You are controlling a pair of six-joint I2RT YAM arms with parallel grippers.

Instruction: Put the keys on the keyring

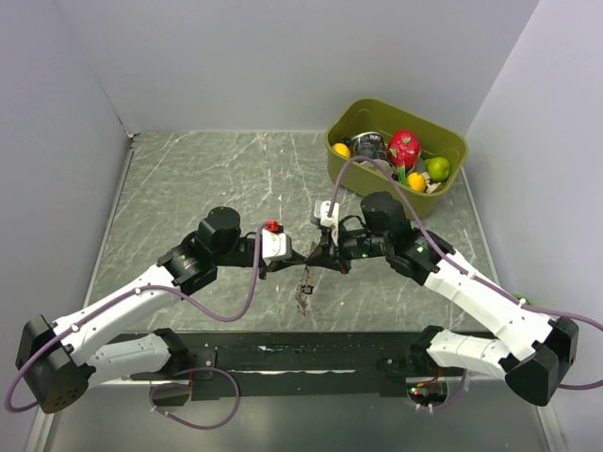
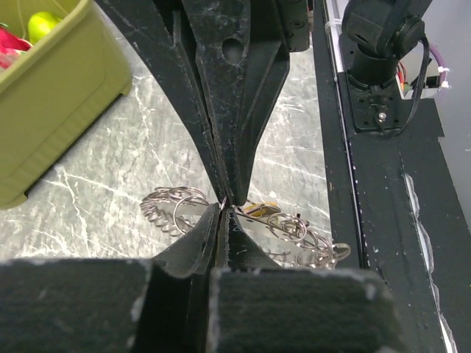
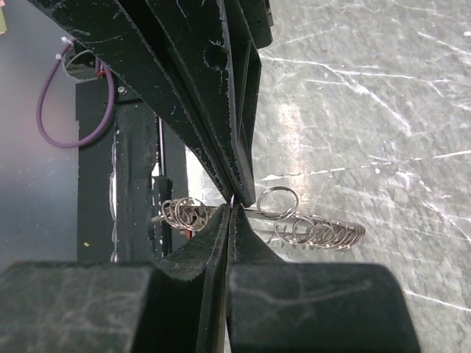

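Note:
My two grippers meet tip to tip above the middle of the marble table. The left gripper (image 1: 301,261) (image 2: 224,209) is shut, and a thin wire of the keyring (image 1: 304,294) shows at its tips. From the other side, the right gripper (image 1: 332,254) (image 3: 232,207) is also shut on that wire. The keyring hangs below them, with many small silver rings (image 2: 175,207) (image 3: 324,232) fanned along it. A yellow-capped key (image 2: 259,209) lies among the rings just behind my left fingertips. A black-capped key also hangs among the rings.
A green bin (image 1: 443,184) with toy fruit stands at the back right, close behind the right arm. The black base strip (image 1: 301,358) (image 2: 383,220) runs along the near table edge. Grey walls close in the table on the left, back and right.

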